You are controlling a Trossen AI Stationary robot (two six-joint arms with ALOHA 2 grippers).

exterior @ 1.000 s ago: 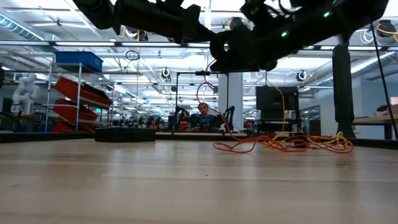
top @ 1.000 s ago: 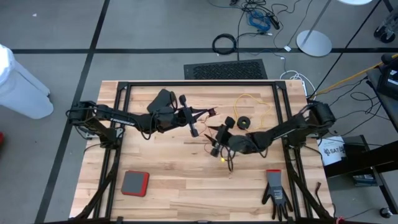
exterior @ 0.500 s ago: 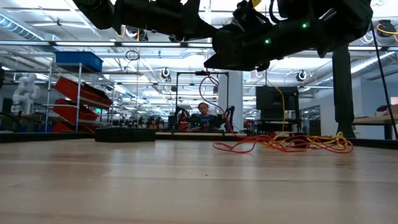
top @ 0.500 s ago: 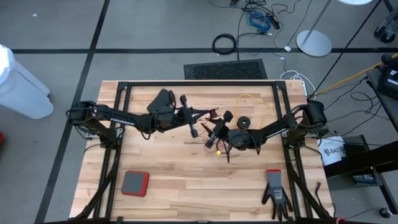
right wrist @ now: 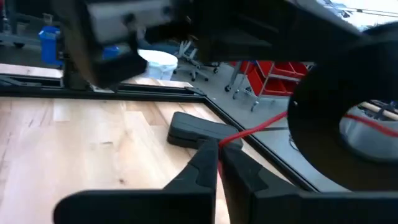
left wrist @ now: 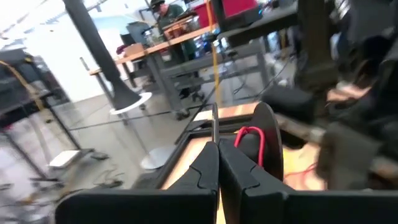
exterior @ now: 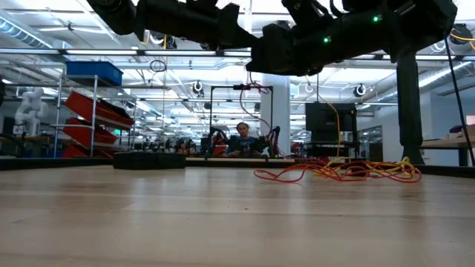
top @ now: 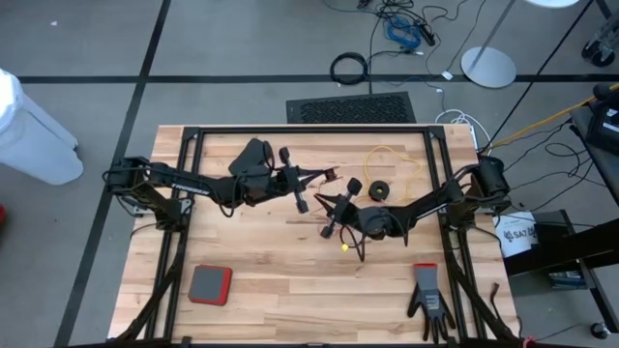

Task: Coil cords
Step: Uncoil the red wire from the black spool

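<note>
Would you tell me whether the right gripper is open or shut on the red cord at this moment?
Shut. In the right wrist view the right gripper has its two dark fingers pressed together, and the thin red cord runs out from between their tips.

High cam straight down; low cam table-level, facing room; wrist cams close-up — all share table [top: 261, 251].

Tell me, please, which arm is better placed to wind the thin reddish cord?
Right, probably: the right gripper is shut on the thin reddish cord beside the round black reel; the left gripper is shut on the reel's rim.
</note>
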